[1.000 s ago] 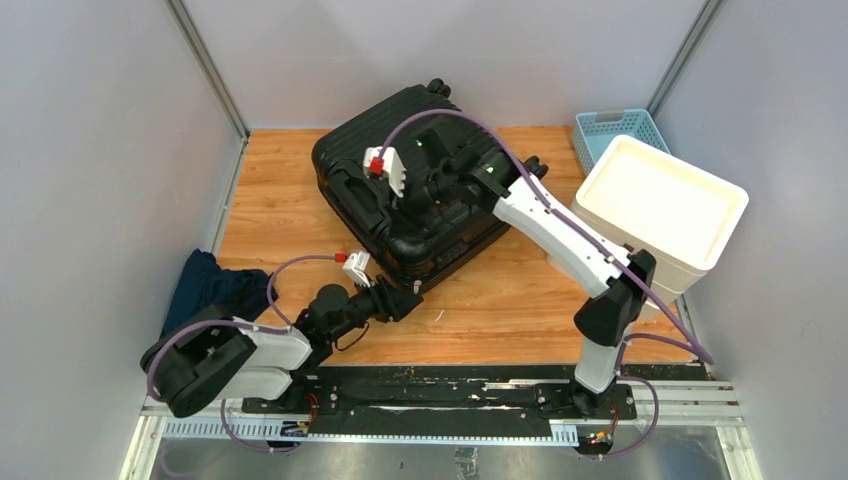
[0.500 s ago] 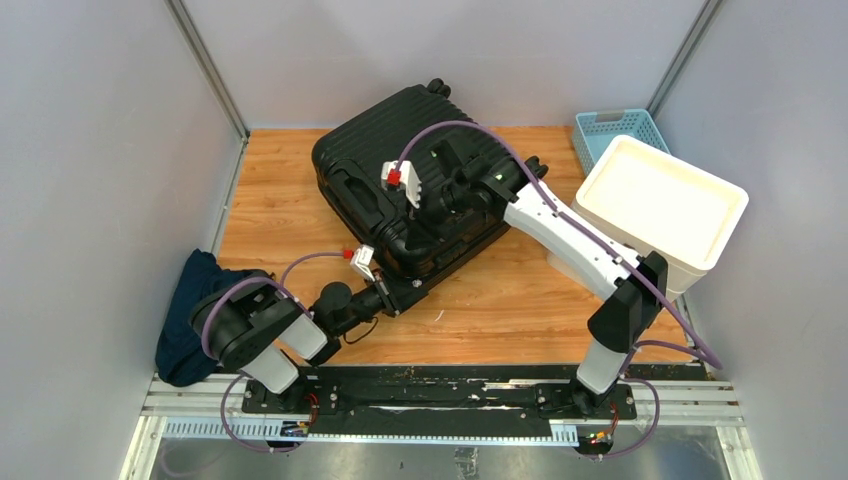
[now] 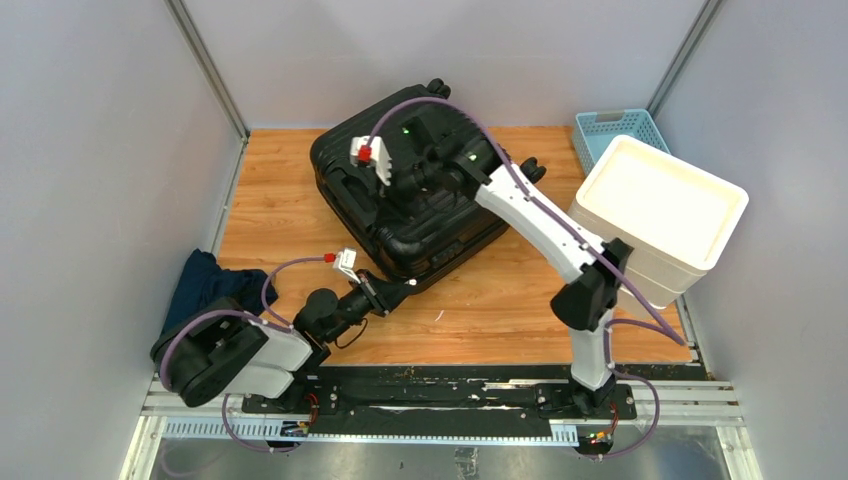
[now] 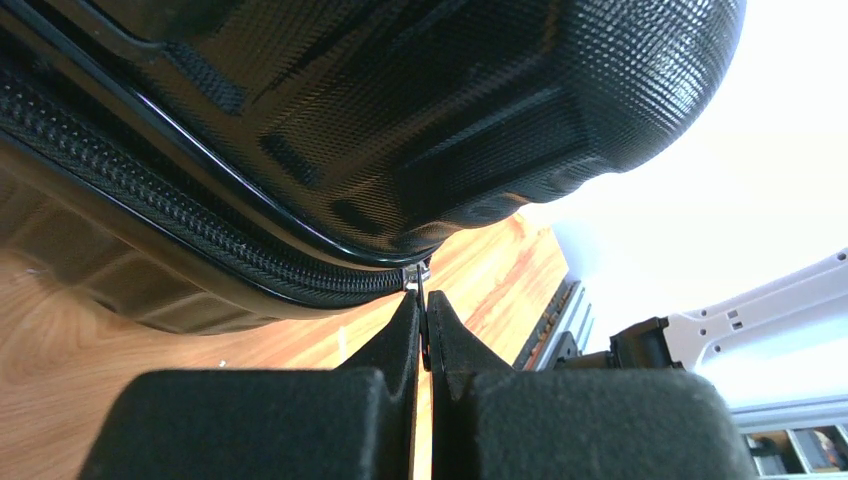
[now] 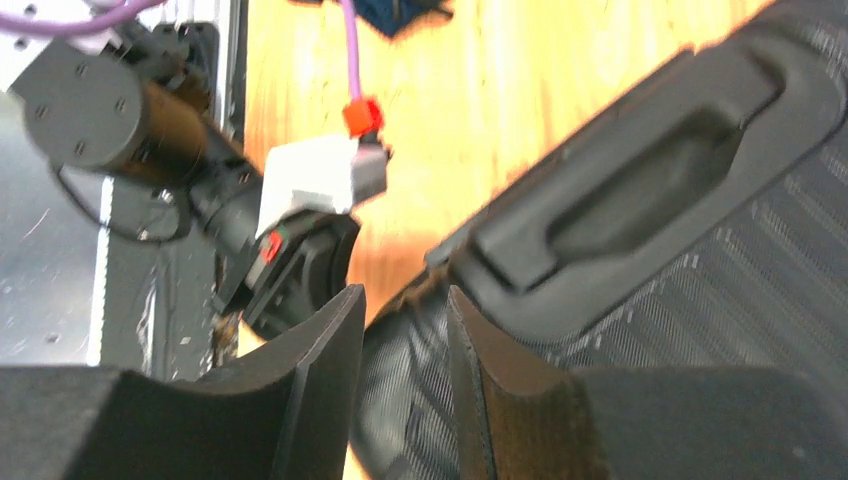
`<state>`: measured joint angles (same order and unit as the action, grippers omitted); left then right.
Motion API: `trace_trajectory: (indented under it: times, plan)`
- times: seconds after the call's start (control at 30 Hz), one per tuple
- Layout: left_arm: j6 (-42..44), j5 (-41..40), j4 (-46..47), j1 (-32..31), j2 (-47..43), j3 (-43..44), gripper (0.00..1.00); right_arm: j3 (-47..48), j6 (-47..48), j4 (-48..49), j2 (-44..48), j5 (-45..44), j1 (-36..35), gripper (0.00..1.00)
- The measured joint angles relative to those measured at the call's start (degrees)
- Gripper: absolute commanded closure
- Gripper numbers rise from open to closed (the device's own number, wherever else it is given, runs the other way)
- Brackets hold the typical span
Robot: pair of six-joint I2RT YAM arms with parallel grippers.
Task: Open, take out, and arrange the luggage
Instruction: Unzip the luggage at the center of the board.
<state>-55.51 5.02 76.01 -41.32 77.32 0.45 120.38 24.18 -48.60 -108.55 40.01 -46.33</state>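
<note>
The luggage (image 3: 450, 235), a large black hard-shell suitcase with a ribbed, textured shell, lies flat and skewed on the wooden table (image 3: 275, 200), closed. Its small wheels (image 3: 437, 87) point toward the far wall, the recessed handle (image 3: 352, 192) faces left, and the zipper (image 4: 200, 240) runs shut to the metal zip pull (image 4: 415, 283) at its near corner

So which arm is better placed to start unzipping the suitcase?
Left. The left fingers are pinched shut on the zip pull at the near corner of the suitcase. The right fingers stand apart over its top, beside the handle, far from that pull.
</note>
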Motion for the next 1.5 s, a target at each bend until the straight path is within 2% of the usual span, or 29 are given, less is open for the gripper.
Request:
trace_trajectory:
  times: [0.17,0.23,0.3,0.33,0.53,0.73,0.93,1.17,1.2,1.23,1.33,1.4,1.5]
  plan:
    - [1.29,-1.55,-7.28,0.0,-6.23,0.0,1.0,11.63,-2.23,0.46,-9.57,-4.55,-3.65,0.58]
    - [1.75,-2.08,-10.14,0.0,-8.72,0.0,1.0,12.98,-3.28,1.31,-11.96,-6.95,-4.59,0.55]
    - [2.29,-2.64,-13.86,0.0,-11.96,0.0,1.0,13.68,-3.87,1.86,-13.97,-9.99,-5.03,0.44]
    - [2.58,-3.1,-16.13,0.02,-13.94,0.0,1.0,14.12,-4.09,2.1,-14.97,-11.65,-5.07,0.41]
    - [5.22,-6.69,-32.28,0.09,-29.42,0.02,1.0,13.99,-3.61,4.09,-17.4,-19.43,-5.49,0.37]
    - [6.32,-7.82,-44.5,0.28,-42.77,0.02,1.0,9.75,-1.16,7.08,-15.85,-24.17,-6.84,0.38]
    - [7.21,-7.61,-50.05,0.28,-45.97,0.04,1.0,1.92,1.16,9.05,-10.84,-28.5,-7.06,0.4]
    - [9.94,-9.27,-62.07,0.28,-50.51,0.04,1.0,-4.52,1.81,6.84,-5.31,-30.71,-4.85,0.39]
    - [10.14,-9.51,-63.32,0.28,-51.67,0.04,0.95,-5.57,2.05,6.6,-4.42,-30.34,-4.37,0.38]
    - [10.43,-9.57,-64.17,0.28,-52.85,0.04,0.8,-6.51,2.25,6.08,-3.5,-29.59,-3.89,0.38]
    - [12.07,-9.38,-66.36,0.33,-56.3,0.26,0.45,-8.9,3.26,4.46,-0.66,-25.97,-2.69,0.37]
    - [13.86,-9.2,-68.96,0.33,-57.72,1.53,0.29,-10.19,3.87,2.91,1.92,-22.25,-1.86,0.36]
    - [17.16,-8.66,-72.06,0.35,-57.92,5.7,0.14,-13.25,4.57,0.42,7.1,-15.28,-0.72,0.36]
